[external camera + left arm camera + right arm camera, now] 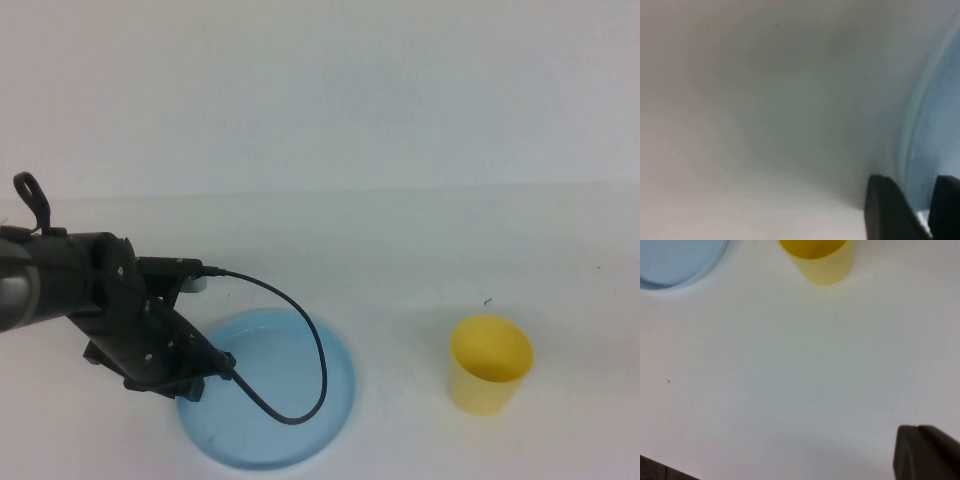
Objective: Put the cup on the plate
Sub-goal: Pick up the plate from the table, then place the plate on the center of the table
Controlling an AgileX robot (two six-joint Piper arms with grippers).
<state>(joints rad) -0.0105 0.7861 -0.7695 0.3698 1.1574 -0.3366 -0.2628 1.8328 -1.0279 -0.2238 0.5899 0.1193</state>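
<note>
The white counter (400, 220) carries everything. The left arm (90, 300) reaches in from the left and hangs over the left edge of the light blue plate (290, 400), with a black cable (310, 340) looping from it across the plate's middle. The plate lies near the front, left of centre. The yellow cup (490, 365) stands upright on the counter well to the right of the plate, open end up and apart from it. The left claw (912, 210) sits low at the plate's rim, its two dark fingers a narrow gap apart and holding nothing. Only a dark corner of the right claw (927, 452) shows, above bare counter on the near side of the cup; it is fully shut.
</note>
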